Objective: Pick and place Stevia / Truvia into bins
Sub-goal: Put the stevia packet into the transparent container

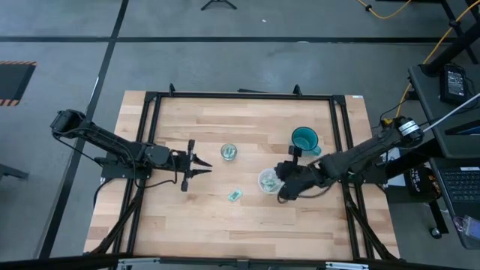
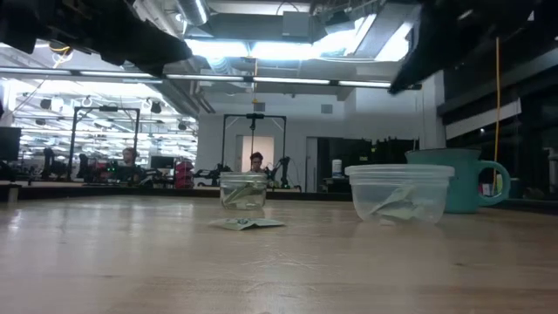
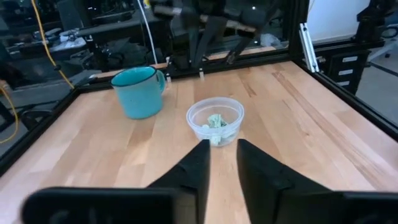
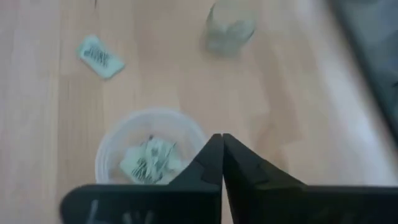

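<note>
One green-and-white Stevia packet [image 1: 235, 195] [image 2: 248, 223] [image 4: 99, 56] lies flat on the wood between the two bins. The little glass jar [image 1: 229, 152] [image 2: 242, 190] [image 4: 230, 28] and the wider plastic cup [image 1: 268, 180] [image 2: 399, 194] [image 3: 215, 121] [image 4: 149, 155] both hold packets. My left gripper [image 1: 204, 168] [image 3: 222, 168] is open and hovers left of the jar, pointing toward the cup. My right gripper [image 1: 279, 178] [image 4: 221, 140] is shut and empty, raised just beside the cup's right rim.
A teal mug [image 1: 304, 139] [image 2: 453, 179] [image 3: 140, 92] stands behind and right of the cup. A black frame [image 1: 150, 97] borders the table. Bare wood spreads along the near half, around the loose packet.
</note>
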Controlling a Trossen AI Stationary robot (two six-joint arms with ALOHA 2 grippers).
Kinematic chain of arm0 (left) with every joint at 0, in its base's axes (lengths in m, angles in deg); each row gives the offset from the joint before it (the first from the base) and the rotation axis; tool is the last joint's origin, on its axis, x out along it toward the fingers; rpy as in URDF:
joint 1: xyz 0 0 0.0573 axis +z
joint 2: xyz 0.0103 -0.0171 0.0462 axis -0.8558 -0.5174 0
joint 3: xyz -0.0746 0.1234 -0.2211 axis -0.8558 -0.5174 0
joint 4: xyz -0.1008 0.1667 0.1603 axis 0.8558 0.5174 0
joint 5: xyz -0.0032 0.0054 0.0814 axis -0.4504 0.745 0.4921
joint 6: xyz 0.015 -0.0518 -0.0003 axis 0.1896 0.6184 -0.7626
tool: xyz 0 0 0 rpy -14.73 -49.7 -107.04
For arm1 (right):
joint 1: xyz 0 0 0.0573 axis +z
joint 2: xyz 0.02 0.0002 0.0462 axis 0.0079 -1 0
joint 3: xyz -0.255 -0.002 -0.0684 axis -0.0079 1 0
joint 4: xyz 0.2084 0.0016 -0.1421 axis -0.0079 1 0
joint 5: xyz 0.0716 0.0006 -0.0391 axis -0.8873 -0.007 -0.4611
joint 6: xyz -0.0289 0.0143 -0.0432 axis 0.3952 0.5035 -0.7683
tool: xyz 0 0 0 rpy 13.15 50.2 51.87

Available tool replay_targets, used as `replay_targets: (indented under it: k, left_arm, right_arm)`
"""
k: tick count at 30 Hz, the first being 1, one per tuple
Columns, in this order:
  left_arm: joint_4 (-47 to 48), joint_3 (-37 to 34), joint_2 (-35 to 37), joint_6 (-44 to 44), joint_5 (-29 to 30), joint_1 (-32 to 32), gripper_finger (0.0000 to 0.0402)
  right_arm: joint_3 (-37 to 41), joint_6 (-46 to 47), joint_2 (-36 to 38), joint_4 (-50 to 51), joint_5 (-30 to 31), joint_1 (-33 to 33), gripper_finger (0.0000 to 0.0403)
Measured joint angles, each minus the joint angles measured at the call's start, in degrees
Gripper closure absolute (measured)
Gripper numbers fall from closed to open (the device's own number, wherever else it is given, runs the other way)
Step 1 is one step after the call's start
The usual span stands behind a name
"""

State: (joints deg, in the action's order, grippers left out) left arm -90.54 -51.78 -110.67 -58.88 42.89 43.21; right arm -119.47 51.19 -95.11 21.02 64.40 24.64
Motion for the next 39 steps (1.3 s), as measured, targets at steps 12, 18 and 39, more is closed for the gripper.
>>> replay_targets:
  k: [12, 18, 39]
  left_arm:
    - [-5.7, 0.0, -6.9, 8.8, 0.5, -1.1, 0.0201]
    - [-5.5, 3.5, -16.0, 14.8, 2.6, -4.1, 0.0185]
    - [27.8, 32.7, -44.5, 25.6, 2.5, -8.3, 0.0185]
  right_arm:
    - [3.5, 3.1, 0.1, -9.1, 18.0, 10.9, 0.0399]
    - [7.4, 3.1, 0.1, -15.7, 18.5, 11.6, 0.0389]
    - [8.1, 0.4, 0.1, -17.7, 19.0, 10.7, 0.0384]
